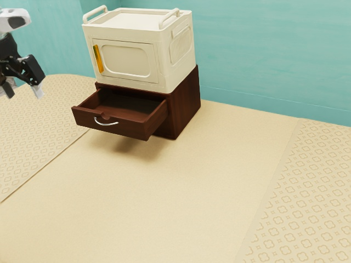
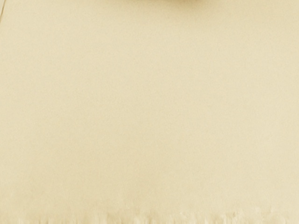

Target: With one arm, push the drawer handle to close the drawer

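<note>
Teal walls (image 1: 263,52) stand behind a cream surface (image 1: 164,192) with patterned areas (image 1: 307,219) to either side. On the surface sits a dark reddish-brown cabinet (image 1: 185,104), its drawer (image 1: 132,129) pulled well out. A pale storage box (image 1: 131,57) with an orange-yellow strip (image 1: 98,58) on its door rests on top of the cabinet.

Handling assessment: the drawer appears to be stiff wood, light to moderate in weight, and should run inward on a level slide. It is not judged fragile. The curved metal handle (image 1: 107,124) is mounted on the drawer front; it looks rigid, smooth and possibly slippery. Recommended contact is at the handle's middle, with a straight push toward the cabinet. No grasp is needed; an off-centre push could rack the drawer or slide off the bow.

Fingers (image 1: 34,70): at the exterior view's left edge, on the arm (image 1: 7,16), spread wide and released. They hold nothing and touch nothing, standing well apart from the handle. Closing has yet to be done; the next move calls for an approach to the drawer front.
</note>
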Robot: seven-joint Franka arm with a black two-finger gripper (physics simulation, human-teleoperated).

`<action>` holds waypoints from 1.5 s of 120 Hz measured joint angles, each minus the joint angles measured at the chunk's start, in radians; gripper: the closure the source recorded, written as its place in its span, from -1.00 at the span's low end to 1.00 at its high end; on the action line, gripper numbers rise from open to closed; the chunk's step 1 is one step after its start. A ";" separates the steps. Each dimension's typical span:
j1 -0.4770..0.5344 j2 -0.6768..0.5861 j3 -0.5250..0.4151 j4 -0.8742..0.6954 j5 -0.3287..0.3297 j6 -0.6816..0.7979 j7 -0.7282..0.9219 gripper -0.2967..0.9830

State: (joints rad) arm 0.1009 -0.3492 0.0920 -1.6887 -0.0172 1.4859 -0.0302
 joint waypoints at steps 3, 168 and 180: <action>0.005 -0.094 0.000 -0.155 -0.001 0.025 -0.001 -0.50; -0.097 0.528 0.170 -0.301 -0.068 0.827 0.440 0.64; -0.093 0.570 0.170 -0.257 -0.080 0.822 0.458 0.66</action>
State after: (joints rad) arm 0.0074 0.2208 0.2623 -1.9452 -0.0968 2.3079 0.4281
